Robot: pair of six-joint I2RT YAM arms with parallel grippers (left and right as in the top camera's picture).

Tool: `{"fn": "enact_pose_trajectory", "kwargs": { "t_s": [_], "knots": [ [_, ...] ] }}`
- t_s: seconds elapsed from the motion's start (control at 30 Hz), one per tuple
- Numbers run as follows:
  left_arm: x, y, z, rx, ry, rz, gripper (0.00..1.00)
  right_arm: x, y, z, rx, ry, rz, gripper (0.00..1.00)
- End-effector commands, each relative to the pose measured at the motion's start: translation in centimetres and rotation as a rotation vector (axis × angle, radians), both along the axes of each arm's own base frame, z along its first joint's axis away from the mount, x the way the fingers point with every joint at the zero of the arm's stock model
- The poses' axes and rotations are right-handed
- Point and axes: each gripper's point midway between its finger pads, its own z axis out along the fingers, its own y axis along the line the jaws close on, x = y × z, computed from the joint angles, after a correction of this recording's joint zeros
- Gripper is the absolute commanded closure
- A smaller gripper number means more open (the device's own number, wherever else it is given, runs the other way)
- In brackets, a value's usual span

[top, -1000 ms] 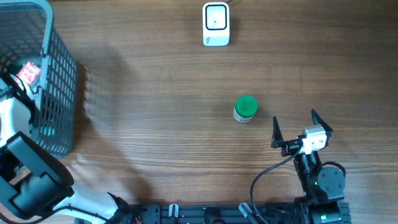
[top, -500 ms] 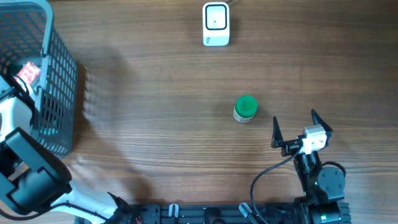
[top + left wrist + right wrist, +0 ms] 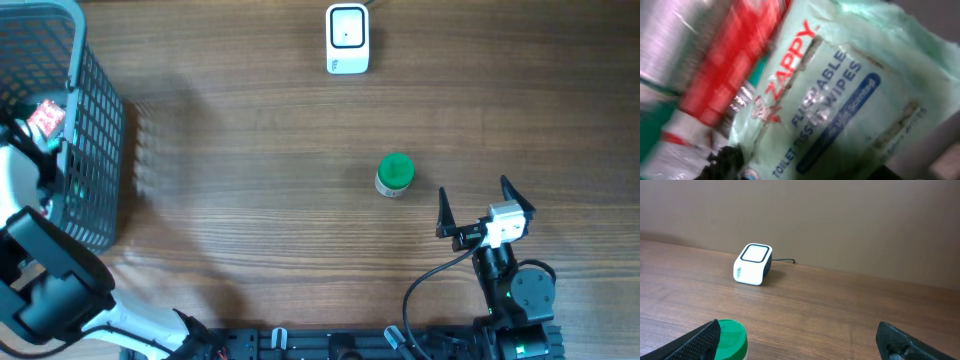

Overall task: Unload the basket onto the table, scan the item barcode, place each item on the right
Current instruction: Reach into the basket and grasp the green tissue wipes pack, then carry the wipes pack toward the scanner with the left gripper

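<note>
The pack of wipes (image 3: 840,95) lies in the basket (image 3: 95,130) at the left end of the counter (image 3: 250,220), beside a red packet (image 3: 725,65). The left end effector (image 3: 40,140) is down in there too, half apart and closing on the pack, not yet clamped. The right end effector (image 3: 473,190) is wide apart and holds nothing. The scanner (image 3: 347,39) stands well apart at the back. The job looks barely begun: the pack must be lifted out and shown to the scanner.

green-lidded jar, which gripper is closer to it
Right. The right gripper stands open just right of the green-lidded jar; the left gripper is far across the table, inside the basket.
</note>
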Motion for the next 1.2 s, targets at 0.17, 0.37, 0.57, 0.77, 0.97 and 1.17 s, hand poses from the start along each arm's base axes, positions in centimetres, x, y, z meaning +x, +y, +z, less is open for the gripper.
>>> {"fn": "enact_pose_trajectory", "kwargs": {
  "t_s": [0.17,0.37,0.57,0.77,0.97,1.17],
  "knots": [
    [3.2,1.5,20.4,0.262,-0.414,0.009,0.71,0.0,0.1,0.0,0.005,-0.001,0.006,0.00],
    [2.3,-1.7,27.3,0.237,-0.650,0.029,0.74,0.0,0.1,0.0,0.005,-0.001,0.006,0.00],
    [2.8,-10.0,31.3,-0.089,-0.880,-0.123,0.76,0.0,0.1,0.0,0.005,-0.001,0.006,0.00],
    [2.2,-20.5,29.1,-0.487,-0.781,-0.349,0.76,0.0,0.1,0.0,0.005,-0.001,0.006,0.00],
    [1.6,-29.3,24.0,-0.653,-0.551,-0.568,0.80,0.0,0.1,0.0,0.005,-0.001,0.006,0.00],
    [0.8,-38.3,17.5,-0.799,-0.323,-0.763,0.88,0.0,0.1,0.0,0.005,-0.001,0.006,0.00]
  ]
}}
